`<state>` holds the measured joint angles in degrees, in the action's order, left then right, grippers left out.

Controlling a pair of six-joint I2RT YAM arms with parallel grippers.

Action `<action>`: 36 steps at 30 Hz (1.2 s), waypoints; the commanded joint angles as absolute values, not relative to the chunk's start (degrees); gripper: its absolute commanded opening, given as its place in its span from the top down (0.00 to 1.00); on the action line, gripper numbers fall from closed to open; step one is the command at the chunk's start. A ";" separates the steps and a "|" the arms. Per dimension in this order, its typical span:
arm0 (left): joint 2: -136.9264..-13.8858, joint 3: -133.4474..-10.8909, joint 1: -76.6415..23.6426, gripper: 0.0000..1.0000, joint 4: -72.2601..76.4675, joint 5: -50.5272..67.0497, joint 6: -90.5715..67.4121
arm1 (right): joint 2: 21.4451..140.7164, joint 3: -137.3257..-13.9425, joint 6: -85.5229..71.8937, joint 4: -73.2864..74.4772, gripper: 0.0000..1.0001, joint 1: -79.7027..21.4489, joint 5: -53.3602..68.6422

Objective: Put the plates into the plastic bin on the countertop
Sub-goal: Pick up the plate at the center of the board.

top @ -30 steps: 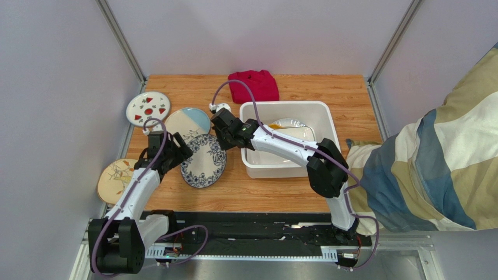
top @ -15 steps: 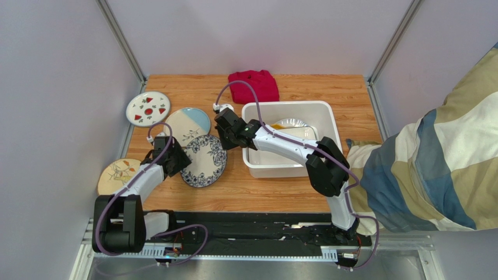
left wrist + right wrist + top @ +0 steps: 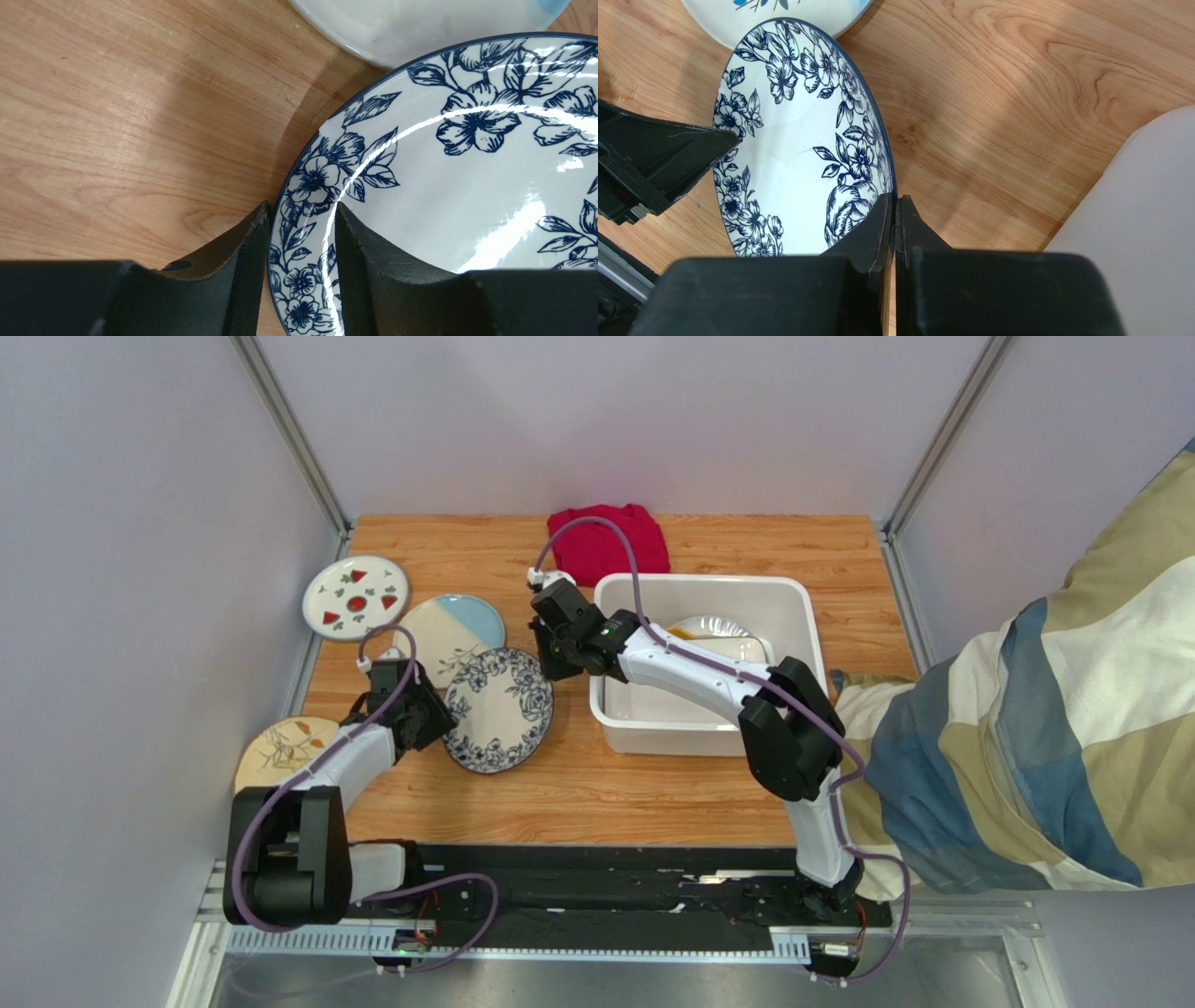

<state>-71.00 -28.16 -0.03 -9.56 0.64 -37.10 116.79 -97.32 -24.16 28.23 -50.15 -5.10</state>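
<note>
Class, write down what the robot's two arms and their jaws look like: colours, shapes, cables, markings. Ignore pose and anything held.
The left arm and right arm match: smooth white link shells joined by chunky black joint housings. A thin lavender cable loops loosely along each. The jaws are matte black, flat-sided wedges with finely textured inner faces. No lettering or markings can be made out.

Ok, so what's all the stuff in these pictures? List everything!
blue floral plate: one, blue-on-white, mid-countertop, between both tools
cream-and-blue plate: one, just behind it
strawberry plate: one, white with red, back left
tan sprig plate: one, near left edge
plastic bin: one, white, right of centre
plates in the bin: at least two, white and yellowish
red cloth: one, back edge
countertop: one, light-brown wood
checked fabric: one, blue-cream-yellow, far right
left tool: one, black, gripping floral plate's left rim
right tool: one, black, shut on opposite rim
</note>
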 commanded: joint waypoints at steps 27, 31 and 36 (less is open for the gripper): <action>-73.39 -29.36 -0.53 0.69 -10.37 5.10 -36.74 | 132.70 -109.42 -25.84 22.58 0.91 -48.43 9.58; -73.48 -29.53 -0.53 0.69 -10.63 5.10 -36.83 | 135.00 -111.79 -24.26 25.31 0.84 -47.99 11.60; -73.48 -29.53 -0.53 0.71 -10.63 5.01 -36.83 | 137.28 -114.51 -20.40 29.09 0.73 -47.73 14.06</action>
